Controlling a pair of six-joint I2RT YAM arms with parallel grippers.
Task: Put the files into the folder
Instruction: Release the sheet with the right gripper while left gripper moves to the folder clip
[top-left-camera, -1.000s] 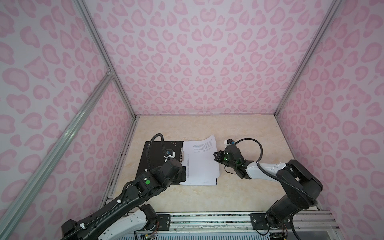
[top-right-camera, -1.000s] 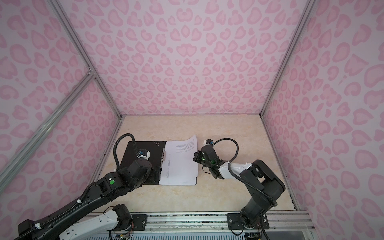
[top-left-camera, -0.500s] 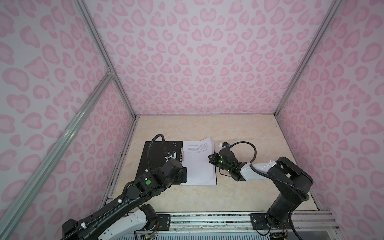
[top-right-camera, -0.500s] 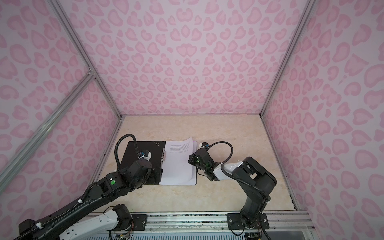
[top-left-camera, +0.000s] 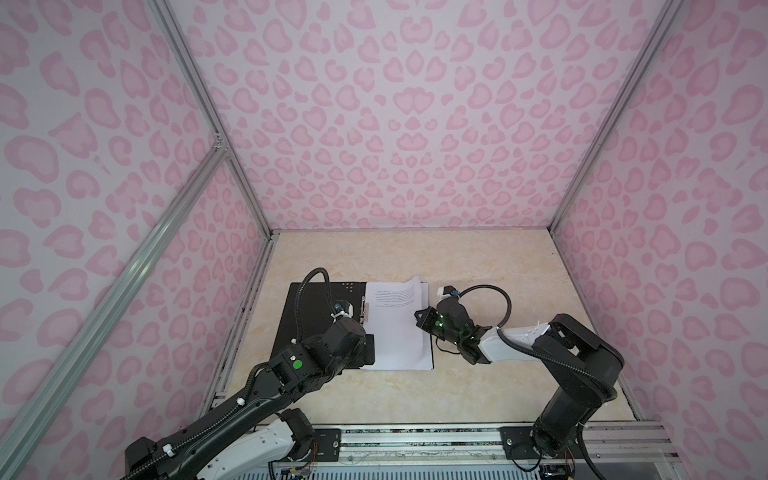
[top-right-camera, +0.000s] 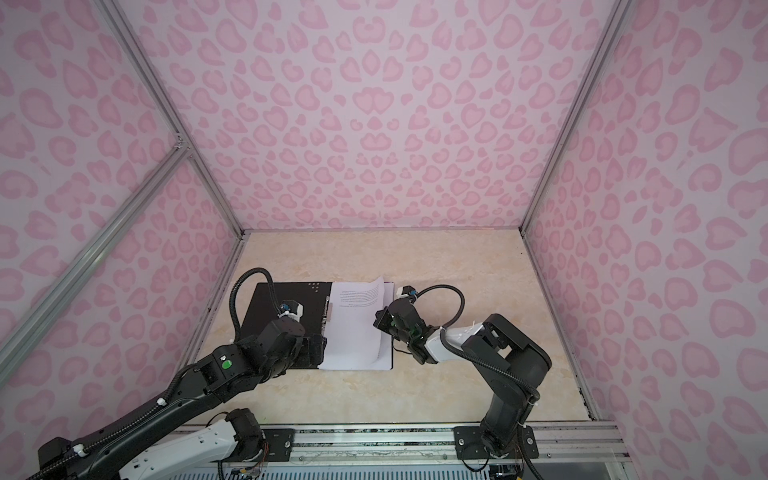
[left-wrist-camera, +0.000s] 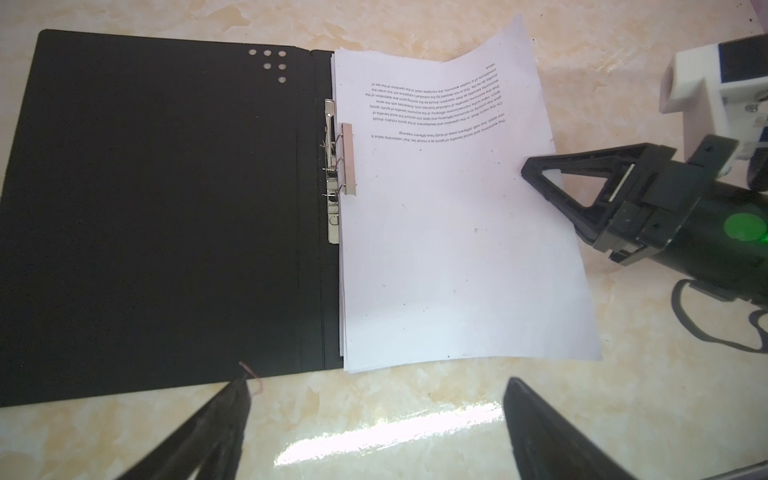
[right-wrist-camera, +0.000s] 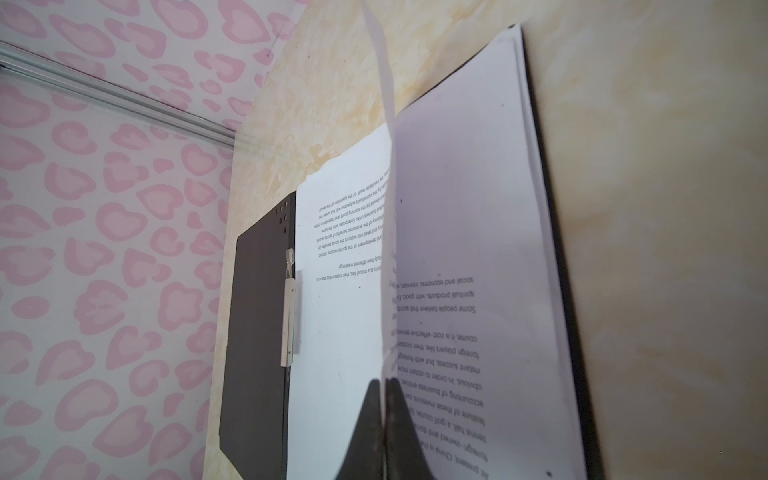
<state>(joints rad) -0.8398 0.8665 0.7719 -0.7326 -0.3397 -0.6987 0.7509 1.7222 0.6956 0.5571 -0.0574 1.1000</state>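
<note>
Beige marbled surface (top-left-camera: 478, 257) inside a booth w/ pink leopard-print walls (top-left-camera: 395, 124). Nearest is a metal rail (top-left-camera: 415, 440) along the near edge, w/ both arm bases fixed to it.

L arm reaches in from near-left. The left tool (left-wrist-camera: 378, 386) is released: jaws wide apart, nothing btwn them, tips at the near edge of the folder (left-wrist-camera: 166, 208). One tip sits right by that edge w/ a thin reddish thread (left-wrist-camera: 252, 374) beside it. The other tip is over the surface, just near of the files (left-wrist-camera: 436, 249).

Folder lies open and flat, left of centre, black inside up. Files are stacked on its rt half, left edges against the spine. A metal clip (left-wrist-camera: 338, 166) sits at the spine, its plate overlapping the stack's left margin. Pressed down or raised, can't tell.

R arm comes in from the right. The right tool (right-wrist-camera: 384, 380) is clenched on the rt edge of the top sheet (right-wrist-camera: 345, 332), about mid-length. That edge is lifted off the stack and the sheet bows up. The next sheet (right-wrist-camera: 457, 332) shows printed text beneath.

Further back, the top sheet carries print only on its far part, and its far-rt corner curls up in both top views. Six small holes (left-wrist-camera: 274, 66) sit in the folder's left flap near its far edge. Past the folder, the surface runs to the far wall.
</note>
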